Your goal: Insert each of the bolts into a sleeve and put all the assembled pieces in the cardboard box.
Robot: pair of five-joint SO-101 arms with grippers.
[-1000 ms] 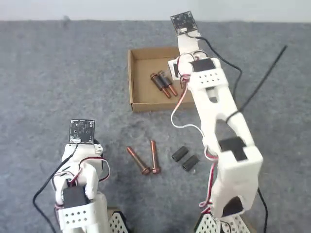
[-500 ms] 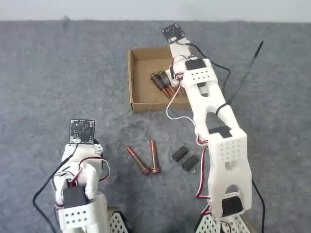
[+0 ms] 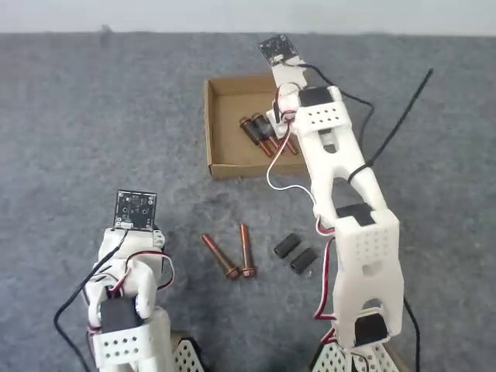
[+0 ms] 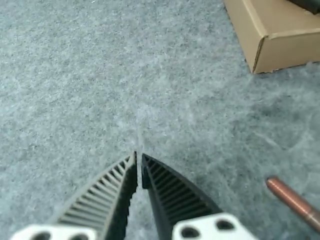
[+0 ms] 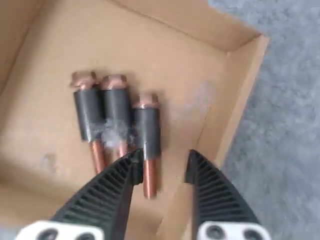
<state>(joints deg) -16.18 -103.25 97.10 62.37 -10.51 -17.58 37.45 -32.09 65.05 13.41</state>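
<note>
right arm (image 3: 341, 167) stretched forward, right tool (image 5: 165, 157) spread above the cardboard box (image 5: 192, 57).

Grey carpet (image 3: 93, 116): box (image 3: 208, 128), bolts (image 3: 246, 249), sleeves (image 3: 287, 246)

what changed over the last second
The right arm swung slightly toward the left arm's side. The right gripper now hangs with fingers open over three assembled pieces in the cardboard box. The left arm shifted very slightly. The two loose bolts and two sleeves stayed put.
</note>
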